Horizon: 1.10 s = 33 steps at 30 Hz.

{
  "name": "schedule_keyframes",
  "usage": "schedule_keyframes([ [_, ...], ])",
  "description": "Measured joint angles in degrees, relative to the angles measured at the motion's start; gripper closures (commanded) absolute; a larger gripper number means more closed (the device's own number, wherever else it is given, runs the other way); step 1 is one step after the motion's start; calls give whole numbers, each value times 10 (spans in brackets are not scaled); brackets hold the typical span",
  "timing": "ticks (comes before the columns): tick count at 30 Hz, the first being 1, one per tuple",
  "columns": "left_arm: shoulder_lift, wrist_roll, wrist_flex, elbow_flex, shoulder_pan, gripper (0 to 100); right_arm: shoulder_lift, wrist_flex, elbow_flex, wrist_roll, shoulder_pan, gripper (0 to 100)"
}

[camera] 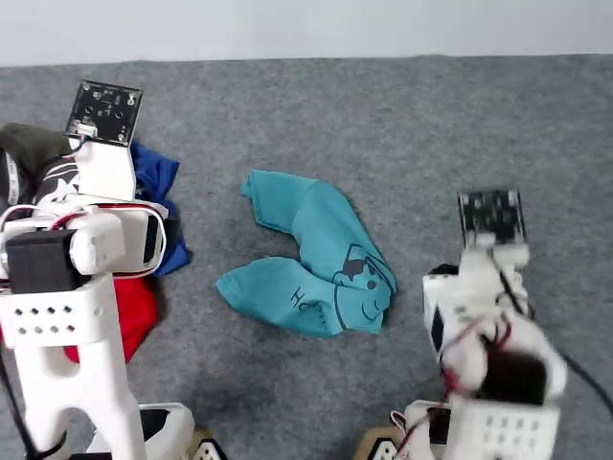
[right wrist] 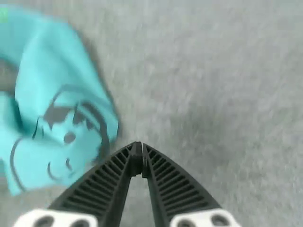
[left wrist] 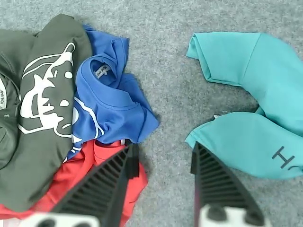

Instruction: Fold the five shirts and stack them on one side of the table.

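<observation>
- Your left gripper (left wrist: 163,149) is half open and empty. It hangs over bare table (camera: 431,125) between the pile and the teal shirt (camera: 316,259).
- Your right gripper (right wrist: 137,146) is pinched closed on nothing, just beside the teal shirt's printed end.
- The teal shirt lies mid-table, crumpled into a loose curl with its sleeves bunched. It is not folded.
- The pile on the left side holds the dark green shirt (left wrist: 52,151), blue shirt (left wrist: 109,104) and red shirt (left wrist: 94,158). They overlap in a heap rather than a neat stack.
- You can count four shirts; I can't tell where the fifth is.
- Judged progress: near zero. Nothing looks folded, so all the folding and stacking is left.
</observation>
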Motion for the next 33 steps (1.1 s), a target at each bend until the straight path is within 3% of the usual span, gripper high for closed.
schedule_keyframes([
  [4,0,0,0,0,0,866,167,55,-108,25,-1,983],
  [8,0,0,1,0,0,866,316,70,-190,-9,-31,976],
  [12,0,0,1,3,0,866,440,73,-248,-52,-69,852],
  [16,-3,0,1,40,0,866,524,90,-292,-80,-109,713],
  [24,-3,0,1,95,-3,866,598,60,-394,-81,-185,702],
  [33,-3,0,-16,95,-151,863,739,-29,-534,-15,-250,702],
])
